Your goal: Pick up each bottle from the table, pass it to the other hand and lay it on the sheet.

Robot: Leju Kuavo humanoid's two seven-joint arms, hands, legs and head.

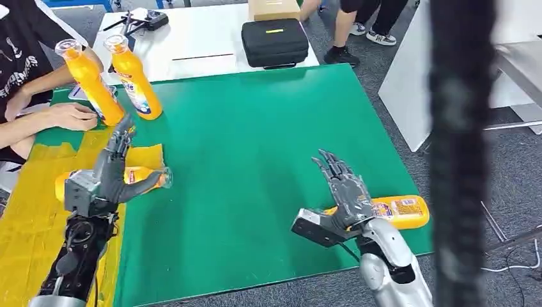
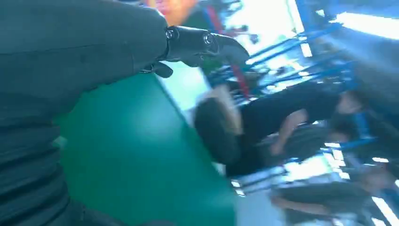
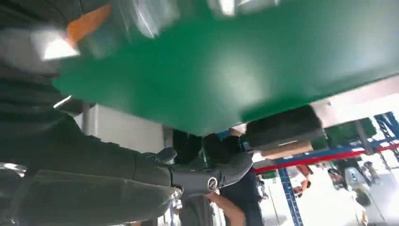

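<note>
Right hand [image 1: 342, 192] is hovering, fingers spread, beside the lying bottle [image 1: 396, 212] at the table's [image 1: 255, 160] right edge; a nudge risks rolling it off. Left hand [image 1: 105, 176], fingers loosely apart, is holding nothing.

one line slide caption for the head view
Left hand over a lying bottle near the yellow sheet; open right hand beside another bottle.

Four orange bottles on the green table [image 1: 255, 128]: two upright [image 1: 89, 80] [image 1: 133, 77] at the far left, one lying [image 1: 131, 176] on the yellow sheet [image 1: 32, 211], one lying [image 1: 399, 211] near the right edge.
</note>
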